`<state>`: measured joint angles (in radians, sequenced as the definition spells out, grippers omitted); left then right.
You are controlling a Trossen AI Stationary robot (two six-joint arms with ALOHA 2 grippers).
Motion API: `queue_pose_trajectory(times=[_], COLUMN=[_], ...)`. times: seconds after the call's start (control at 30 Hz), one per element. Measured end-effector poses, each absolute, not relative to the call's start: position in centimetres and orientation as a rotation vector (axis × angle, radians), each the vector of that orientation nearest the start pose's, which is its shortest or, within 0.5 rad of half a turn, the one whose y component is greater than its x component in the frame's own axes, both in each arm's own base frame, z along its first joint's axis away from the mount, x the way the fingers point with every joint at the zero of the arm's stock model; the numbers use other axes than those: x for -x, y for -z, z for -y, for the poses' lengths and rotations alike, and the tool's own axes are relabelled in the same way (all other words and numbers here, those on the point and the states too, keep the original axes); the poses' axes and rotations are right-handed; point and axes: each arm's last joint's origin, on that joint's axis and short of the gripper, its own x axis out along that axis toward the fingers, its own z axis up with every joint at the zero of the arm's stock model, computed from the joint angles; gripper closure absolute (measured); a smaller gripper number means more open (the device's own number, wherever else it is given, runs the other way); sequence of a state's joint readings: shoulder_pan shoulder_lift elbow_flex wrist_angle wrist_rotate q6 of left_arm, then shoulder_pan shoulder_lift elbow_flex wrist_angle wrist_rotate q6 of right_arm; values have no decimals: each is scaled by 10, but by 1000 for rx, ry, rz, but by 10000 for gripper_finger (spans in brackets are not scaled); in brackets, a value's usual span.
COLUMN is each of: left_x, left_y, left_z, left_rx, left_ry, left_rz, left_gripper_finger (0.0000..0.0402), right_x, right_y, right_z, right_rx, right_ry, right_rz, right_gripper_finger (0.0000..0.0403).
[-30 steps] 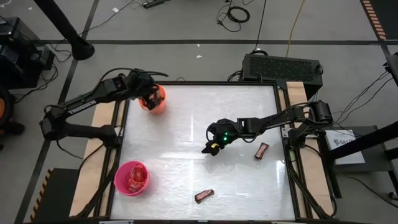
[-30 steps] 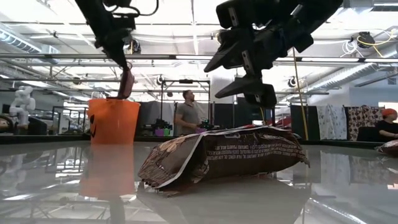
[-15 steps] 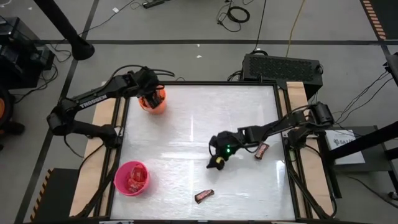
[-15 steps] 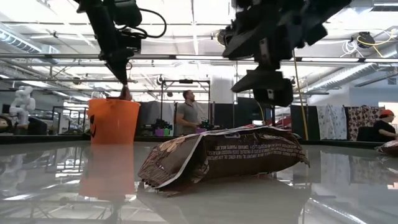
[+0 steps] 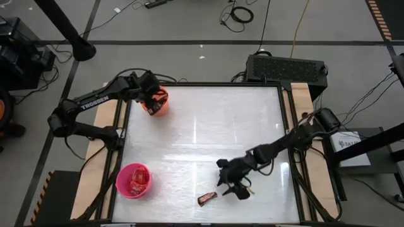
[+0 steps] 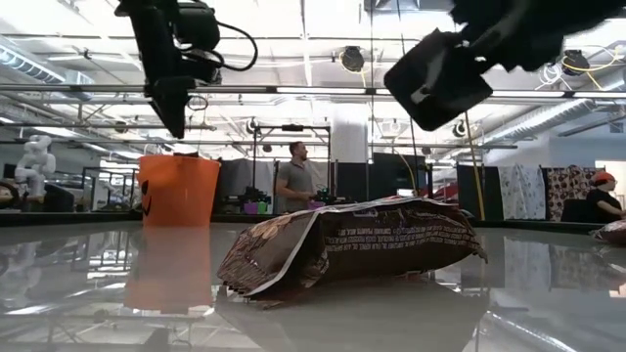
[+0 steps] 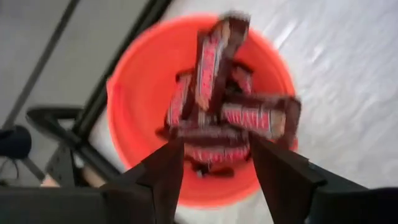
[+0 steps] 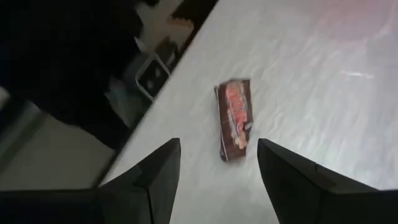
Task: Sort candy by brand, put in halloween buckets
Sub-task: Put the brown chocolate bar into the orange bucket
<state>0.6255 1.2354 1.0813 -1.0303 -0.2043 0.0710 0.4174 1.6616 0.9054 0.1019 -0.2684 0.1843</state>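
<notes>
My left gripper (image 7: 214, 146) hangs open above the orange bucket (image 5: 155, 103) at the table's far left corner, holding nothing. Several dark brown candy bars (image 7: 230, 115) lie piled in the orange bucket (image 7: 124, 106), and one of them (image 7: 214, 56) stands on end. My right gripper (image 5: 235, 187) is open near the table's front edge, just right of a brown candy bar (image 5: 207, 199) that lies flat on the table. In the right wrist view this bar (image 8: 235, 118) lies ahead of the fingers, apart from them. The pink bucket (image 5: 134, 180) at the near left holds red candy.
In the low view the brown bar (image 6: 352, 249) fills the foreground, with the orange bucket (image 6: 179, 191) behind it on the left. People stand in the room beyond the table. The middle of the white tabletop (image 5: 208, 132) is bare.
My left gripper has sunk over the orange bucket with a brown bar and opened, and the bar has dropped in among the others. My right gripper has swung from the table's middle toward the near edge and the lone brown bar, rolling its wrist and staying open.
</notes>
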Motion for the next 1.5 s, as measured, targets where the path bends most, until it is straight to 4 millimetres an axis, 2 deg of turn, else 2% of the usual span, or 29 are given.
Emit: queue_pose_trajectory(times=[0.17, 0.4, 0.63, 0.9, 1.0, 1.07, 1.27, 1.37, 1.5], left_x=[-170, -167, -168, -170, -170, -170, -171, -171, -171], left_y=[-284, -288, -288, -288, -288, -288, -288, -290, -301], left_z=[-131, -128, -128, -125, -125, -125, -126, -124, -118], left_rx=[198, 183, 184, 246, 232, 229, 221, 257, 287], left_ry=[-712, -703, -701, -583, -596, -599, -600, -552, -506], left_rz=[-1275, -1258, -1253, -1224, -1233, -1234, -1222, -1188, -1057], left_gripper_finger=[203, 202, 202, 202, 202, 202, 202, 202, 202], right_x=[-305, -317, -323, -322, -320, -320, -320, -321, -323], right_y=[-169, -142, -125, -111, -109, -109, -110, -115, -132], right_z=[-158, -170, -176, -177, -176, -176, -176, -176, -170], right_rx=[-15, -27, -55, -57, -50, -60, -169, -199, -228], right_ry=[-536, -485, -478, -446, -441, -438, -405, -402, -393], right_rz=[-731, -686, -658, -722, -743, -746, -771, -760, -711], right_gripper_finger=[197, 197, 197, 201, 225, 255, 383, 392, 400])
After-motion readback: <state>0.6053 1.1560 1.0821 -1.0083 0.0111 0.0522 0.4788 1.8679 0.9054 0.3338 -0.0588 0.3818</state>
